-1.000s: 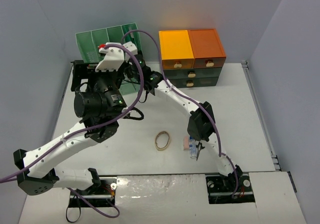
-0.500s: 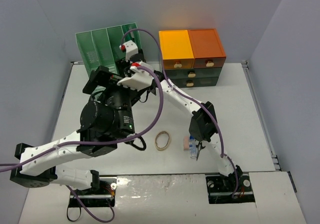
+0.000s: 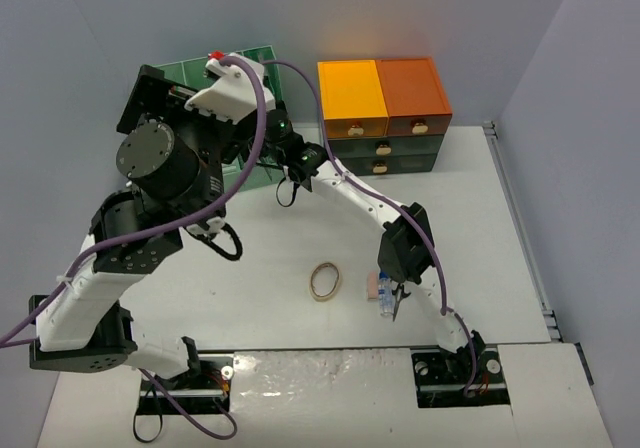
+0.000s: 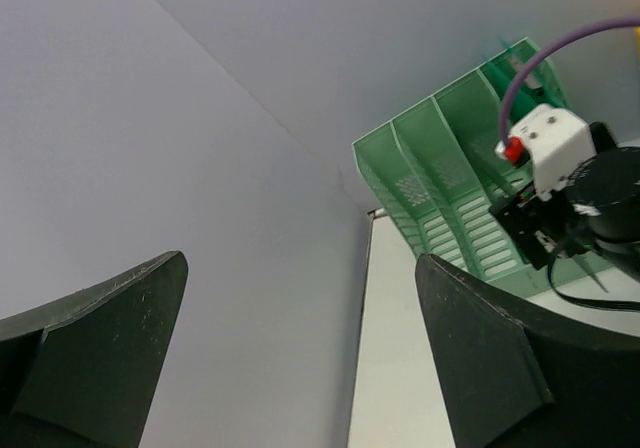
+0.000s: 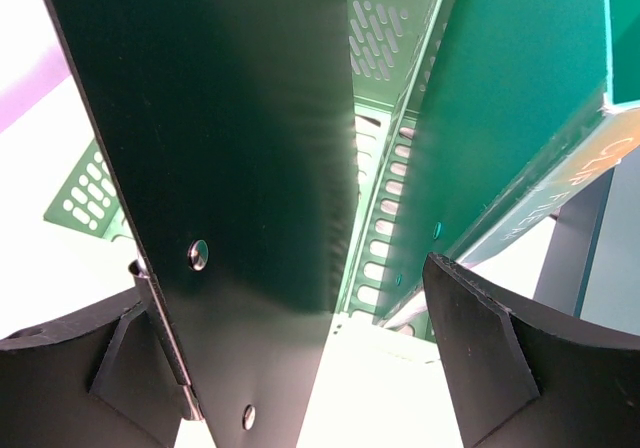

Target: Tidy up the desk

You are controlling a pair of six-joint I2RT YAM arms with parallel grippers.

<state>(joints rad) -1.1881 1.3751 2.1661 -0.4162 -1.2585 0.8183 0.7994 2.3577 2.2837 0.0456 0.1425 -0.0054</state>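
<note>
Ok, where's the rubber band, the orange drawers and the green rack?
rubber band point(image 3: 311, 283), top view, its left edge.
orange drawers point(image 3: 412, 88), top view, the top of the right orange box.
green rack point(image 4: 440, 168), left wrist view, a slotted panel inside one compartment.

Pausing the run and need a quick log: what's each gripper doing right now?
Left gripper: open, empty.
Right gripper: open, fingers either side of a dark green panel, not clamped on it.

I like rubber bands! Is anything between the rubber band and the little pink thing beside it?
No. In the top view, only bare desk separates the rubber band from the pink thing.
</note>
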